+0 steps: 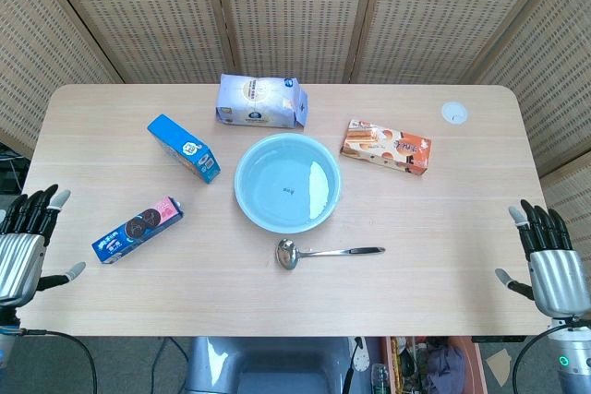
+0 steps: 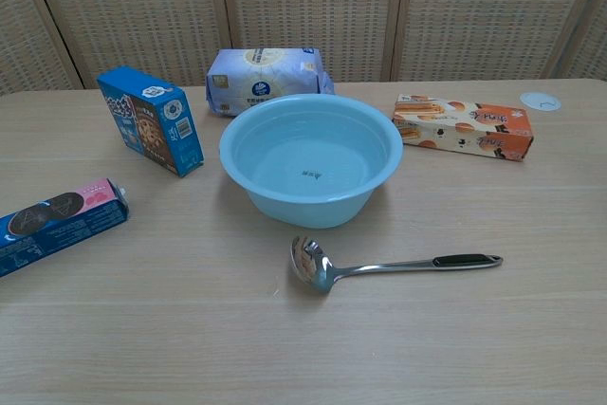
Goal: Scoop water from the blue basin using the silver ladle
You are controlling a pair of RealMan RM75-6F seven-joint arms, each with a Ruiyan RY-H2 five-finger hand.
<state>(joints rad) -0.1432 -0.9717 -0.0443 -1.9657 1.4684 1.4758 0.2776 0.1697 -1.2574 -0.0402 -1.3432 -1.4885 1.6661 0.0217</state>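
The ladle (image 1: 328, 252) lies flat at table centre, just at 6 o'clock of the basin (image 1: 287, 182), apart from it, bowl toward 9 and handle toward 3, which likely favours the right hand (image 1: 547, 260). That hand hangs released off the 3 o'clock edge; the left hand (image 1: 28, 242), likewise empty, off the 9 o'clock edge. Bare table (image 1: 443, 274) lies between handle and right hand. Boxes flank the basin from 9 to 2.

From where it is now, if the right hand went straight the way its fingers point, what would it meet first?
The woven screen beyond the table: the right hand points along the table's right edge; the ladle lies off to its left.
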